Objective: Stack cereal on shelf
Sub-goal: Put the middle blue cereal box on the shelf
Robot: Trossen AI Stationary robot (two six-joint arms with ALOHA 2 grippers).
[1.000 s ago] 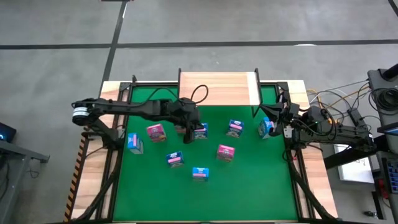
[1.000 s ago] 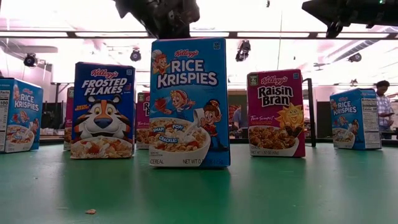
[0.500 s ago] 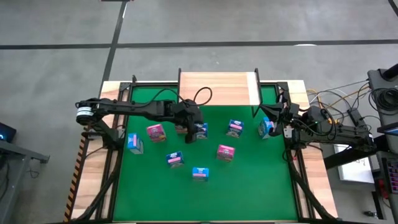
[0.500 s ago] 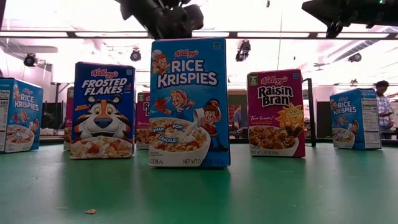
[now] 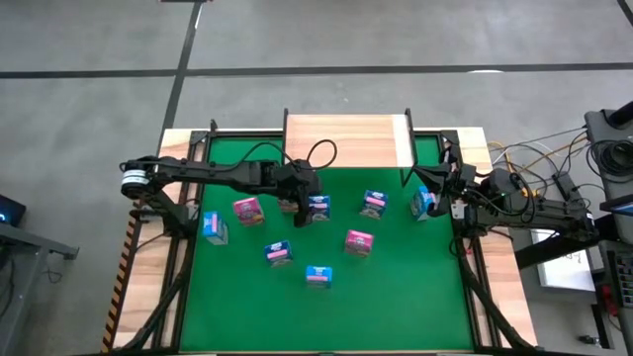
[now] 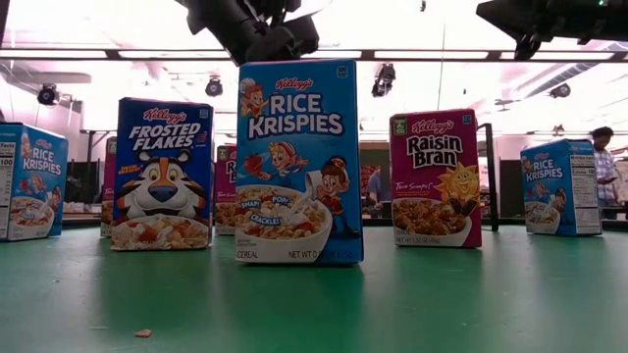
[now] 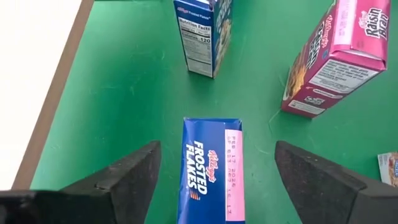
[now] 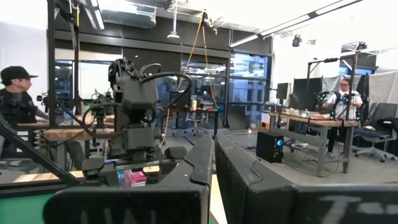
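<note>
Left gripper point(image 7: 214, 171) is over the middle-back of the green bench point(image 5: 396, 287), fingers point(image 7: 127, 171) spread wide apart, straddling a dark-blue Frosted Flakes box point(image 7: 210, 168) without touching it. That box stands upright on the bench, its top panel showing between the two fingers in the left wrist view. Beyond it in the same view stand another blue box point(image 7: 202, 34) and a tilted-looking pink Raisin Bran box point(image 7: 336, 59).

Right gripper point(image 5: 432, 181) waits at the right edge of the bench, fingers pressed together, holding nothing; a light-blue box point(image 5: 422, 202) stands just beside it.

From above, the other cereal boxes are scattered on the bench: a pink one point(image 5: 247, 209) and a light-blue one point(image 5: 214, 226) on the left, a blue one point(image 5: 374, 203) right of centre, a pink one point(image 5: 279, 253) and a dark-blue one nearer the front, and a light-blue one point(image 5: 317, 276) at the very front.

In the low view a Rice Krispies box point(image 6: 299, 162) stands closest, with Frosted Flakes point(image 6: 163, 175) and Raisin Bran point(image 6: 436, 178) on either side.

The shelf point(image 5: 346, 138), a light-wood board at the back edge, carries no boxes.

A person point(image 8: 17, 99) sits in the room behind.
</note>
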